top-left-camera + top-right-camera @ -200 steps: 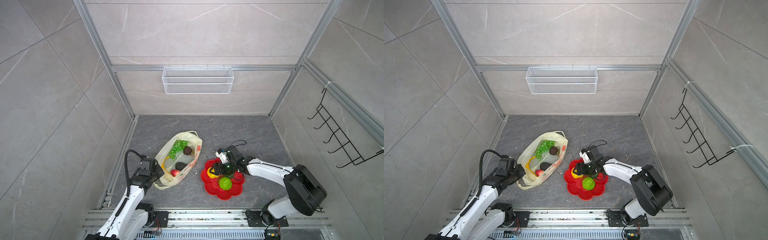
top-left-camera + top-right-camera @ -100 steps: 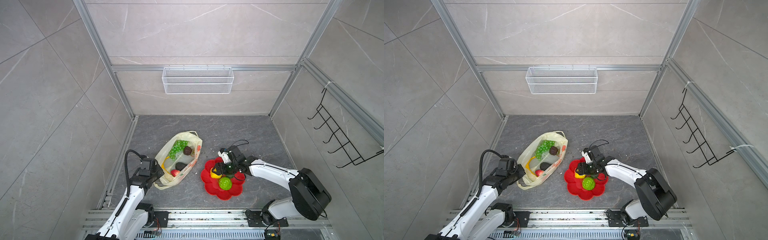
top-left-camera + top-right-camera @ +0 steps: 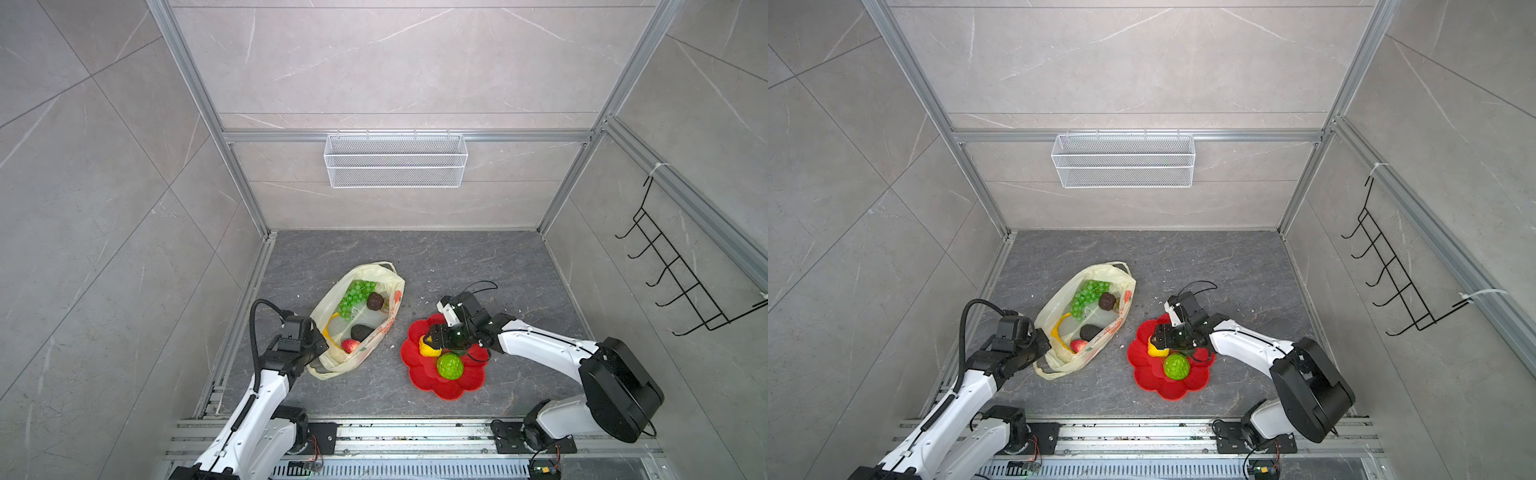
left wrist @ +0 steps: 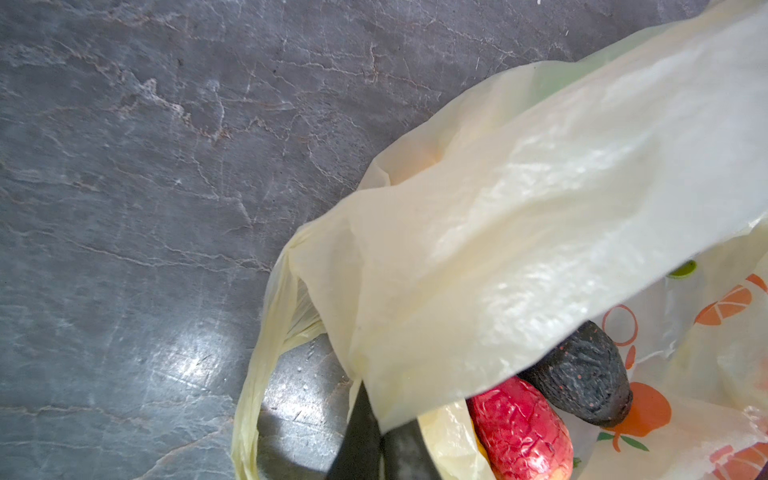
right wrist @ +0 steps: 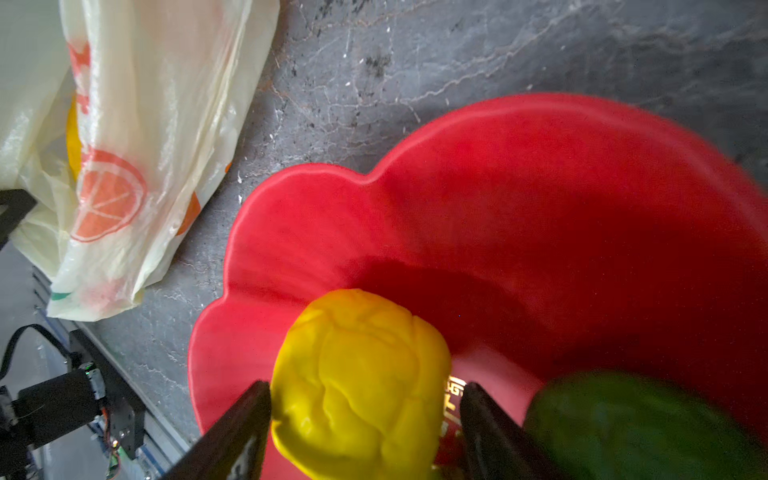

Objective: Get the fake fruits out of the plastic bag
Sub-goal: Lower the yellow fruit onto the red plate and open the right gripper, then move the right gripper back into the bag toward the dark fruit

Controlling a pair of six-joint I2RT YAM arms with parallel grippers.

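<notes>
We log: plastic bag [image 3: 370,272] left on worktop [image 3: 457,266] | flower-shaped plate [image 3: 457,388] just right of it, apart | in bag: grape bunch [image 3: 355,297] and avocado [image 3: 375,301] at far end; second avocado [image 3: 361,331], strawberry [image 3: 350,345], banana [image 3: 328,328] nearer us | on plate: lemon [image 3: 428,351] at bag side, bumpy ball [image 3: 450,366] just beside it, nearer us | wire basket [image 3: 395,162] on back wall [image 3: 395,208]
</notes>
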